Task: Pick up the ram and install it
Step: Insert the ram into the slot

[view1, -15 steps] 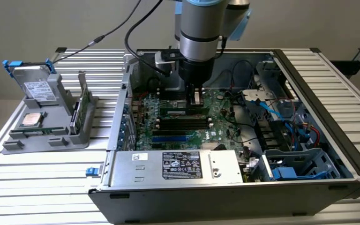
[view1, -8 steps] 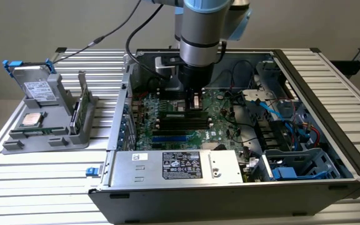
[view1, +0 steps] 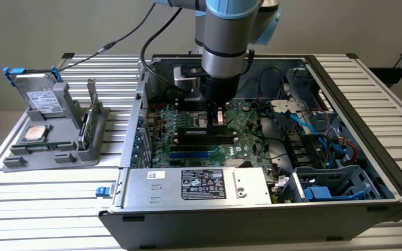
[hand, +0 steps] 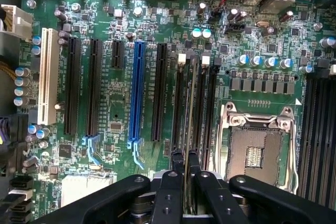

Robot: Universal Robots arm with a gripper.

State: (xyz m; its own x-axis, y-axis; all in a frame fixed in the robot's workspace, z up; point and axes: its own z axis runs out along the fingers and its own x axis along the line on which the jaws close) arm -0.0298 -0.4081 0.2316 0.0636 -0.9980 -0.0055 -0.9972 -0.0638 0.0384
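Ram (hand: pixel 188 124) sits edge-on between the fingers of the end effector (hand: pixel 185 157), which we find clamped on its two flat faces. We see the stick running lengthwise along the black memory slots (hand: pixel 202 108) and lined up with them. We cannot tell whether it touches a slot.

Just beside these slots lies the open processor socket (hand: pixel 257 150) in its metal frame. On the slots' other side we note a long blue slot (hand: pixel 138 93) and, farther off, a white slot (hand: pixel 48 77), all on the green motherboard (hand: pixel 121 114).

In the exterior view the end effector (view1: pixel 217 112) reaches down into the open computer case (view1: pixel 368 104), behind the power supply (view1: pixel 201 185). To the exterior view's left, a grey holder (view1: pixel 54 130) stands on the tabletop (view1: pixel 40 188).
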